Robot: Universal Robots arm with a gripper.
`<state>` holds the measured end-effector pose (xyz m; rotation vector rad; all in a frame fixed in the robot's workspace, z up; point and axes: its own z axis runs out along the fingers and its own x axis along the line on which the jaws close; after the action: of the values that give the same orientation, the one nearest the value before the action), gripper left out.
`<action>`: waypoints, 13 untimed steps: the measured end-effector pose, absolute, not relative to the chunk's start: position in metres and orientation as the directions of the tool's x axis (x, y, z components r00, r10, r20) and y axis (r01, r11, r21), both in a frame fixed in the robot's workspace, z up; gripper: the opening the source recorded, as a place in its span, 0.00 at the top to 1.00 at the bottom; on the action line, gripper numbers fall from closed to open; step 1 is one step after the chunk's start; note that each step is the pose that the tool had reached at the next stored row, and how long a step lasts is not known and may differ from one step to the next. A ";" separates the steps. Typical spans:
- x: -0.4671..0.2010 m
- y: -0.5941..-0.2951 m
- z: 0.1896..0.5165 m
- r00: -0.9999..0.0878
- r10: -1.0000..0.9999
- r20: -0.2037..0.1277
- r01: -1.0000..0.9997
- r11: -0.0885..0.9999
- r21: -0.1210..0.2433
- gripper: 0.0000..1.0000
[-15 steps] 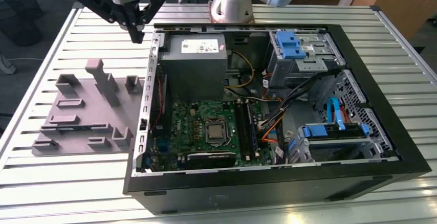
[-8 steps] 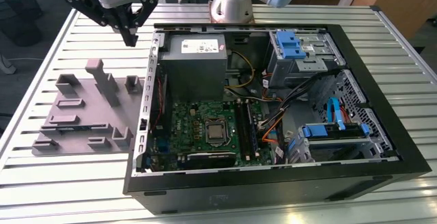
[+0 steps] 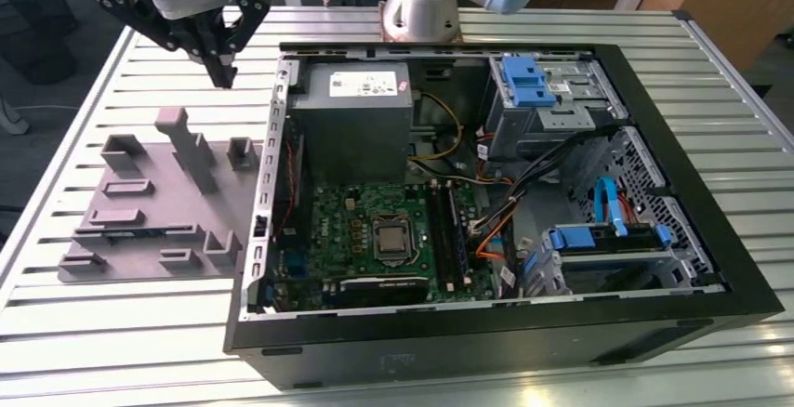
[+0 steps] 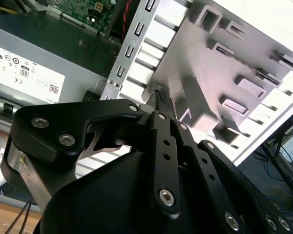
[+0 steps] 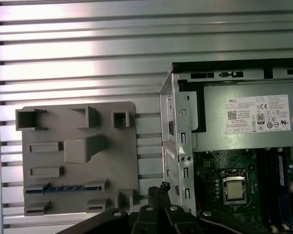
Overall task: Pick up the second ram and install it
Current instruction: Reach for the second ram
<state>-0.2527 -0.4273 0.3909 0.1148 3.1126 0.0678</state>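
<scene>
Finding the second ram (image 5: 66,187) first, we are seeing it as a thin blue strip lying on edge in a long slot of the grey holder plate (image 5: 122,161), in the first wrist view. The gripper (image 3: 225,74) is hanging high above the slatted metal table (image 3: 125,333) with its fingers pointing straight down and pressed together, pinching nothing. In both wrist views we are seeing the fingertips (image 5: 161,188) (image 4: 161,97) meeting over the strip of table between the plate and the open computer case (image 3: 496,337). The stick is sitting well apart from them, untouched. In the exterior view the plate (image 3: 162,179) is lying just beside the case, on that view's left. Inside the case we are seeing the green motherboard (image 3: 353,216) and the grey power supply (image 3: 353,114).
</scene>
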 end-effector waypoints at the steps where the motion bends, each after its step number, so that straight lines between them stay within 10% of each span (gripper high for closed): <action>1: -0.255 -0.428 0.391 -0.997 0.074 -0.025 0.073 0.996 0.044 0.89; 13: -0.276 -0.430 0.391 -0.997 0.074 -0.024 0.073 0.996 0.044 0.89</action>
<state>-0.2762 -0.4300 0.3909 0.1148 3.1126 0.0677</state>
